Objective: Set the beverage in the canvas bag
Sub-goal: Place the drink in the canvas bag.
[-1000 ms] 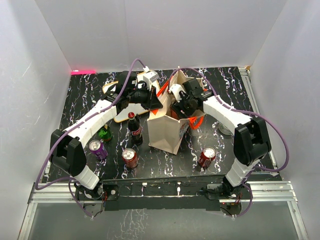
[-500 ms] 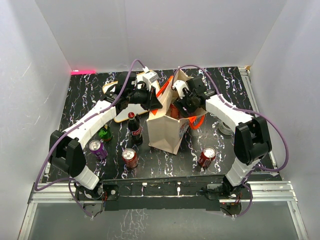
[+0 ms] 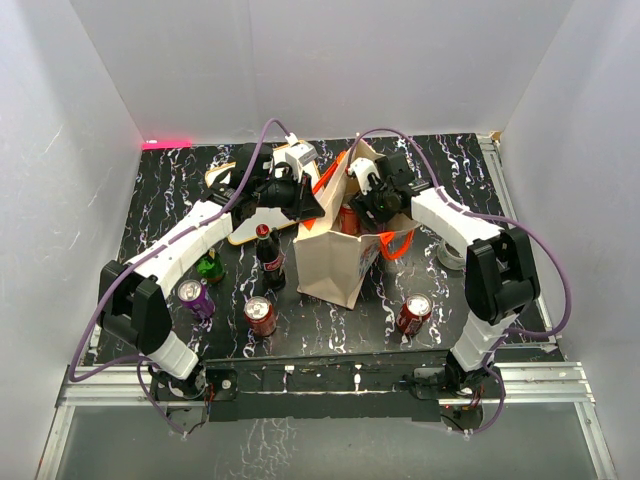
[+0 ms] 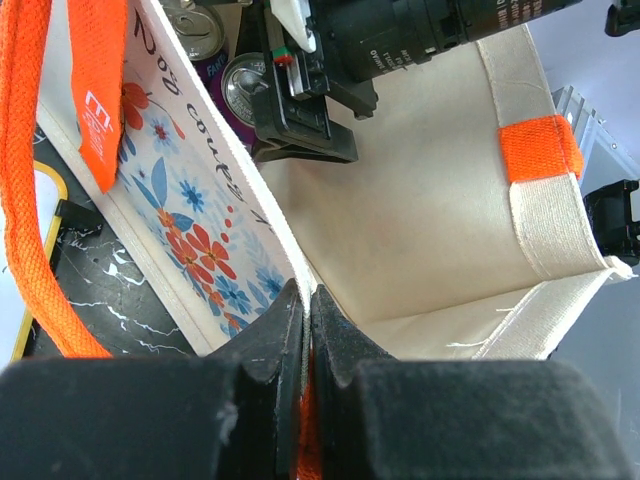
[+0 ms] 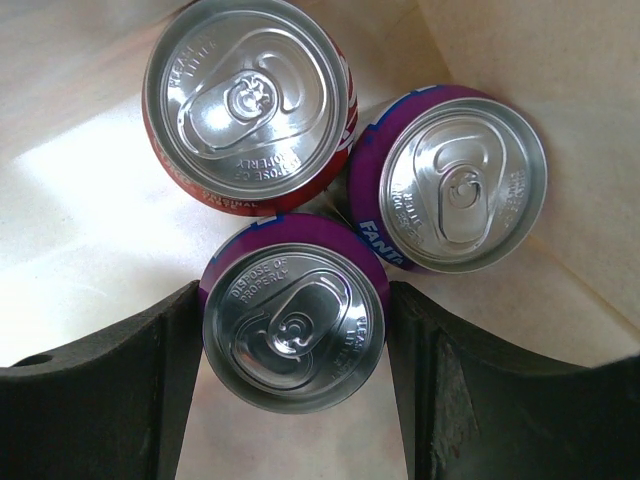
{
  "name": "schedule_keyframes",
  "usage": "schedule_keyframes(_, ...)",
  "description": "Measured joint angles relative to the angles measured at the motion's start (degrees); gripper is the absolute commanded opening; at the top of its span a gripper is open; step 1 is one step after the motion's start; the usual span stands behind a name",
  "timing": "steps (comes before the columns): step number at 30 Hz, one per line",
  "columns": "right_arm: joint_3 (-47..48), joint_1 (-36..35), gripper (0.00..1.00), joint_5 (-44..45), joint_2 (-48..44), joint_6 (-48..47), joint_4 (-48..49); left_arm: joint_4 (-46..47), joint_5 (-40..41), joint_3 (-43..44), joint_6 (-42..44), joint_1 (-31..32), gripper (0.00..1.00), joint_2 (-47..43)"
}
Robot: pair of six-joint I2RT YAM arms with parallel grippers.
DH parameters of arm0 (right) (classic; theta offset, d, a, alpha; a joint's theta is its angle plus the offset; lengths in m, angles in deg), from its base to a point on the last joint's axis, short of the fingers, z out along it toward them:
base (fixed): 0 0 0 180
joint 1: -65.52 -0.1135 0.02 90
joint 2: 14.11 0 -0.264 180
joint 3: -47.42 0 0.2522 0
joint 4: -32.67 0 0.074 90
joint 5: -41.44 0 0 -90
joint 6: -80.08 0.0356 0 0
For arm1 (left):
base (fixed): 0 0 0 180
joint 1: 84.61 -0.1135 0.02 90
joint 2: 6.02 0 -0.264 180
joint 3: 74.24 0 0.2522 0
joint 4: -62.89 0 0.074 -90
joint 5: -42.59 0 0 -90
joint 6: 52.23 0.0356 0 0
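The canvas bag point(image 3: 335, 262), beige with orange handles, stands mid-table. My left gripper point(image 3: 312, 205) is shut on its near-left rim; in the left wrist view the gripper point(image 4: 308, 300) pinches the rim of the bag point(image 4: 420, 220) and holds it open. My right gripper point(image 3: 362, 212) reaches down inside the bag. In the right wrist view the gripper point(image 5: 295, 290) has both fingers against the sides of an upright purple can point(image 5: 293, 325). A red can point(image 5: 250, 100) and a second purple can point(image 5: 460, 185) stand beside it on the bag floor.
On the table left of the bag are a cola bottle point(image 3: 268, 255), a green bottle point(image 3: 209, 266), a purple can point(image 3: 194, 297) and a red can point(image 3: 260, 315). Another red can point(image 3: 413, 313) stands at the front right. A white board with an orange-brown frame point(image 3: 240, 228) lies under my left arm.
My right gripper has stayed down in the bag with the purple can. My left gripper has kept its hold on the rim.
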Motion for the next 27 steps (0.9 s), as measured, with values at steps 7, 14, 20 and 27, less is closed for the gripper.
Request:
schedule_keyframes(7,0.0,0.1,0.21,0.0,1.0,0.3,0.9,0.0,0.0,0.0,0.0,0.0,0.00,0.0)
schedule_keyframes(14,0.1,0.3,0.33,0.0,1.1,0.7,0.9,0.0,0.0,0.0,0.0,0.0,0.00,0.0)
schedule_keyframes(20,0.1,0.5,0.45,-0.5,1.2,0.9,1.1,0.0,0.0,0.0,0.0,0.0,0.00,0.0)
schedule_keyframes(27,0.5,0.9,0.63,-1.5,1.2,0.9,0.8,0.0,0.0,0.0,0.0,0.0,0.00,0.0)
